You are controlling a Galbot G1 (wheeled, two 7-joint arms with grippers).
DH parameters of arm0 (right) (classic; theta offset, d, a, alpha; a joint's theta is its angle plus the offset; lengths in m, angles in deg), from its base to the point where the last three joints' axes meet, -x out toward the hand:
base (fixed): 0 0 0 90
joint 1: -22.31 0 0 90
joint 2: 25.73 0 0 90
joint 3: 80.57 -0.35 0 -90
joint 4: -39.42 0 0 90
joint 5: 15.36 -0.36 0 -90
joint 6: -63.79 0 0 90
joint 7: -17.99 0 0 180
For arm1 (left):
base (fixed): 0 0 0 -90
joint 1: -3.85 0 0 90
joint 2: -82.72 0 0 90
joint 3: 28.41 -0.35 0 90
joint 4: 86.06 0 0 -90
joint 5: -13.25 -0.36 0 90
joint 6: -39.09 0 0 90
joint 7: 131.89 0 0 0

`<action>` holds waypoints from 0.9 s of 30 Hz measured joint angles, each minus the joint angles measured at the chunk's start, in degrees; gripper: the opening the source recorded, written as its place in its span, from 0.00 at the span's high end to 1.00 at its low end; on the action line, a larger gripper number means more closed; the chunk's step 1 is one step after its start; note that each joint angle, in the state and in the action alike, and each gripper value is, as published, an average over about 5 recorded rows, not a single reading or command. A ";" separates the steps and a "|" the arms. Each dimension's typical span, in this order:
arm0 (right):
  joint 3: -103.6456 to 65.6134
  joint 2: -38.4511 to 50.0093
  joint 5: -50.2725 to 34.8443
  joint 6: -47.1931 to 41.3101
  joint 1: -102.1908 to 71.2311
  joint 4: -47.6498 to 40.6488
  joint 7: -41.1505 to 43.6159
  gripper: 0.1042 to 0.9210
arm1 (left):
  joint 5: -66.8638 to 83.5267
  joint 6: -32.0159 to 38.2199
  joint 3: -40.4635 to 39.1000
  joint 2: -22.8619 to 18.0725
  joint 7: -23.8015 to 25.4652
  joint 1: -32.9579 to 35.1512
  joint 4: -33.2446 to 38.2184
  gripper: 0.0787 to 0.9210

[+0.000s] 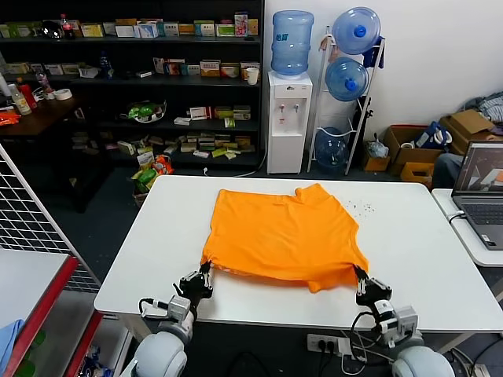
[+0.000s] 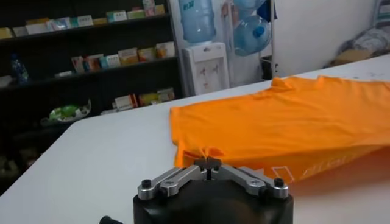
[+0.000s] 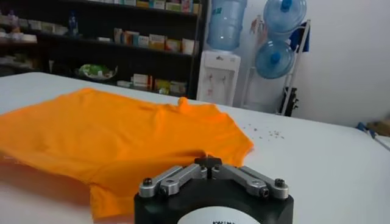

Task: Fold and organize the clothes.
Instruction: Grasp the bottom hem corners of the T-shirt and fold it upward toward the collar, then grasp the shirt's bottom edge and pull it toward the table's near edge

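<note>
Left tool: at the near left corner of the T-shirt, fingers pinched together on a small pucker of the orange fabric; the left wrist view shows the cloth gathered right at the closed tips.

Right tool: at the near right corner of the same garment, fingers likewise closed on the fabric edge; in the right wrist view the tips meet where the orange cloth ends.

T-shirt: bright orange, short-sleeved, lying spread on the white tabletop, roughly central. The near edge is lifted slightly between the two held corners and sags in the middle. Collar lies toward the right side. Part of white lettering shows on the underside of the raised near edge in the left wrist view.

Tabletop: white, rectangular; small dark specks lie beyond the shirt's far right corner.

Surroundings: laptop on a neighbouring surface at right; water dispenser with blue bottle against the far wall; rack of spare water bottles beside it; dark shelving stocked with boxed goods at left.
</note>
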 measured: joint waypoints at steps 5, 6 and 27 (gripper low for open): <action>2.16 -0.23 0.08 0.90 5.97 -5.75 0.50 0.98 | -0.58 0.17 -1.22 -0.67 0.30 -4.27 -3.90 0.98; 2.59 -0.32 0.10 1.11 7.09 -6.87 0.57 0.98 | -0.67 0.19 -1.49 -0.73 0.43 -5.13 -4.72 0.98; 4.01 0.37 1.16 -0.71 9.62 -10.08 -0.03 0.41 | 1.92 -0.65 -2.64 0.94 1.74 -9.45 -9.65 0.52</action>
